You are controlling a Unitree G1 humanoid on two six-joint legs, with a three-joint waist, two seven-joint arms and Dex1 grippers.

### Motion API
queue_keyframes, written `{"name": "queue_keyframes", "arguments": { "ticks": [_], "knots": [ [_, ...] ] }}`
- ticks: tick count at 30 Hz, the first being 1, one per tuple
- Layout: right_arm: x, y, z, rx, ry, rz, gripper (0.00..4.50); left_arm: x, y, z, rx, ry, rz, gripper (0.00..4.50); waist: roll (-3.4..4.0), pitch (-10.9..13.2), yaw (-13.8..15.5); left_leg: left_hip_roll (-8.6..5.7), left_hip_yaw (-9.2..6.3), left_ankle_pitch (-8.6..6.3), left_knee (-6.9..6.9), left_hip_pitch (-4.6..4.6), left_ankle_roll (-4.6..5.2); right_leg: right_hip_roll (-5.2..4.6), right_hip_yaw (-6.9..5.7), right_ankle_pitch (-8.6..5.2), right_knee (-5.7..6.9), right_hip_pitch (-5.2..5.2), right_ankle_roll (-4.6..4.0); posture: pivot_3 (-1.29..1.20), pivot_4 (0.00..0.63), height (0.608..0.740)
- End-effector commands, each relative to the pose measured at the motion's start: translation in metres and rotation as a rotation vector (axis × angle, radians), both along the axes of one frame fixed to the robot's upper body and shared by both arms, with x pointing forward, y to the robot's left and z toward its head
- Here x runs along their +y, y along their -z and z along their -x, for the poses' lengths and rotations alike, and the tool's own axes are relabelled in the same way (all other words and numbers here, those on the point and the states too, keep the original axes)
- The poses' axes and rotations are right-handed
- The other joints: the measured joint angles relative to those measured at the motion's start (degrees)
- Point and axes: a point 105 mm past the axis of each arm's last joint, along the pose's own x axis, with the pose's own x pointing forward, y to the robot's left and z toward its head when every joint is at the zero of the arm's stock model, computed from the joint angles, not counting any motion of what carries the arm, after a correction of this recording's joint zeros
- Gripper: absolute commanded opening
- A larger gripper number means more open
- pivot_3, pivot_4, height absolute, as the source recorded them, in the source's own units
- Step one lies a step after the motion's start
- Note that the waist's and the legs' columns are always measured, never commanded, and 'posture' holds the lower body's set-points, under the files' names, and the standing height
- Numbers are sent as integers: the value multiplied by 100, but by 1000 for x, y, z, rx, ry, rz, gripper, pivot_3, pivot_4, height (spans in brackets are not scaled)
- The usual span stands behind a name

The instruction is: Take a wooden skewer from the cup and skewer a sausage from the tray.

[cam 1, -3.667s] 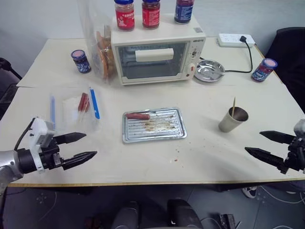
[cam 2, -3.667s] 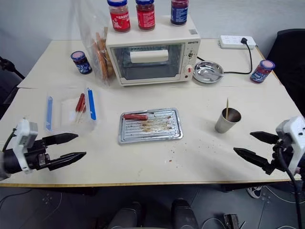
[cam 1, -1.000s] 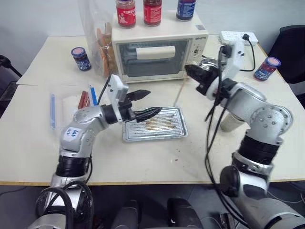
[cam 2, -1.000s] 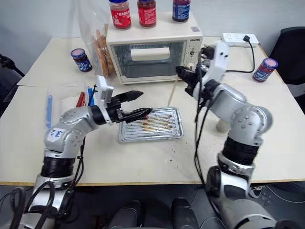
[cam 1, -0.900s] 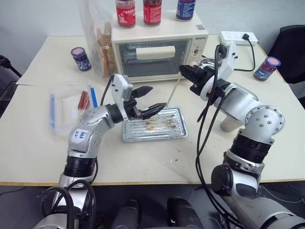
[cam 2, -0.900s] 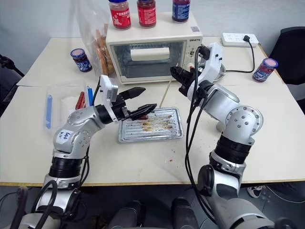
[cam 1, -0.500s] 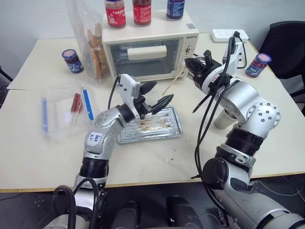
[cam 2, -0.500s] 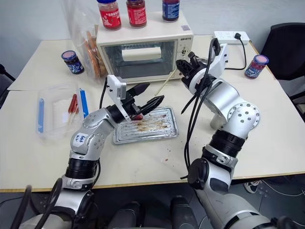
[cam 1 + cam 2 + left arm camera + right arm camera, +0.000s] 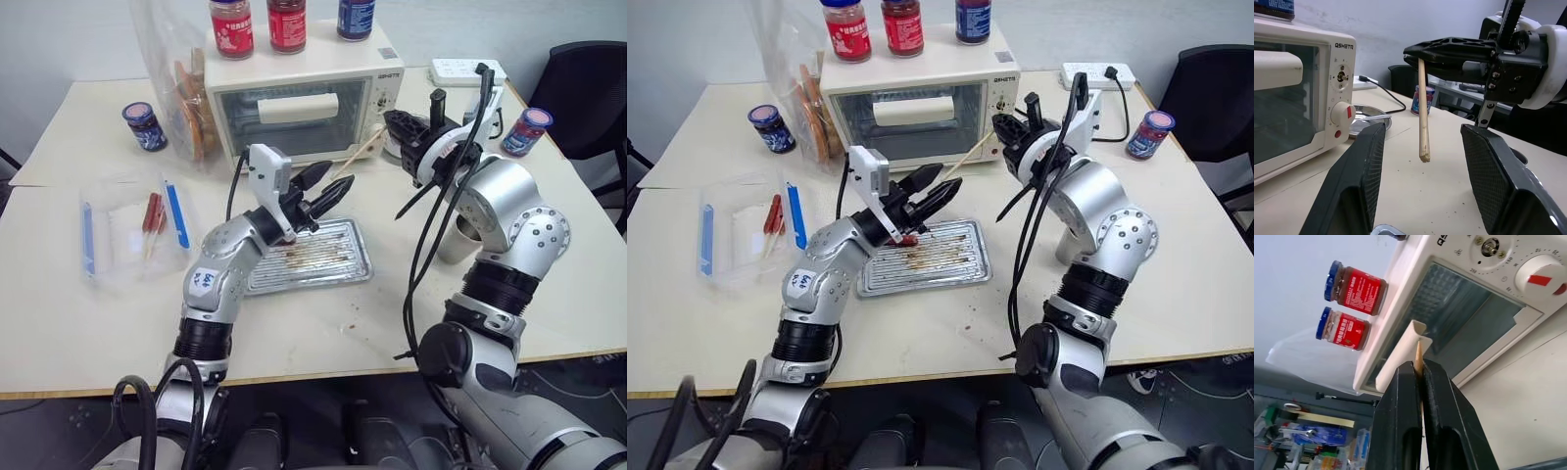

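**Both grippers closer, skewer aimed between the left fingers**

Since a second ago the left gripper (image 9: 328, 190) has lifted off the tray (image 9: 358, 262) and narrowed its still-parted fingers; whether they hold the sausage (image 9: 908, 238), a red glimpse beneath them, is unclear. Right gripper (image 9: 400, 130) is pressed together on the skewer (image 9: 358, 154), whose long axis slants down toward the left gripper, free end hanging between its fingers. The cup (image 9: 457, 241) stands behind the right arm. Oven lettering reads roughly "QSHETQ"; jar labels are illegible.
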Motion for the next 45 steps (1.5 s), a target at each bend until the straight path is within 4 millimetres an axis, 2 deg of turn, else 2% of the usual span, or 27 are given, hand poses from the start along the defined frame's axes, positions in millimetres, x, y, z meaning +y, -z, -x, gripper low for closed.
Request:
{"name": "queue_keyframes", "arguments": {
  "ticks": [1,9,10,16,28,31,32,33,38,40,42,45],
  "knots": [
    [3,-14,8,-58,-33,-18,0,-6,-13,0,-59,6,8,2582,0,0,0,0,0,0,0,0,0,0,0,0,0,0,0,0,150,740],
    [8,-16,15,-72,-57,-30,0,-7,-25,-4,-88,6,46,2582,0,0,1,0,0,0,0,-1,1,-1,0,0,-1,0,0,0,150,740],
    [7,-16,15,-71,-55,-30,0,-8,-26,-2,-91,11,56,2233,0,0,1,0,0,0,0,-1,1,-1,0,0,-1,0,0,0,150,740],
    [2,-14,14,-63,-32,-35,0,-10,-26,2,-87,25,65,852,0,0,5,1,0,0,0,-2,1,0,0,0,-3,0,0,0,150,740],
    [2,-15,14,-60,-38,-54,0,-11,-30,1,-89,27,84,852,0,0,7,2,0,1,0,-2,1,0,1,0,-5,0,0,0,150,740],
    [3,-15,15,-60,-38,-52,0,-11,-33,2,-88,30,104,408,0,0,13,1,0,1,0,-2,1,-1,1,0,-6,0,0,0,150,740],
    [3,-15,15,-59,-38,-52,0,-11,-34,2,-88,30,106,121,0,0,14,1,0,0,0,-2,1,-1,0,0,-6,0,0,0,150,740],
    [3,-15,15,-59,-37,-51,0,-11,-34,2,-89,31,109,52,0,0,14,1,0,1,0,-3,1,-1,0,0,-6,0,0,0,150,740],
    [3,-13,15,-53,-34,-47,0,-13,-35,4,-85,42,108,52,0,0,13,1,0,1,0,-3,2,-1,0,0,-7,1,0,0,150,740],
    [3,-13,15,-52,-34,-47,0,-13,-35,5,-81,45,106,552,0,0,11,1,0,1,0,-3,2,0,1,0,-7,1,0,0,150,740],
    [3,-13,14,-52,-35,-46,0,-13,-35,5,-81,46,107,794,0,0,11,2,0,1,0,-3,2,0,0,0,-7,1,0,0,150,740],
    [4,-13,14,-54,-36,-45,0,-13,-38,7,-89,55,113,1536,0,0,14,2,0,1,0,-3,2,0,0,0,-7,1,0,0,150,740]
  ]
}}
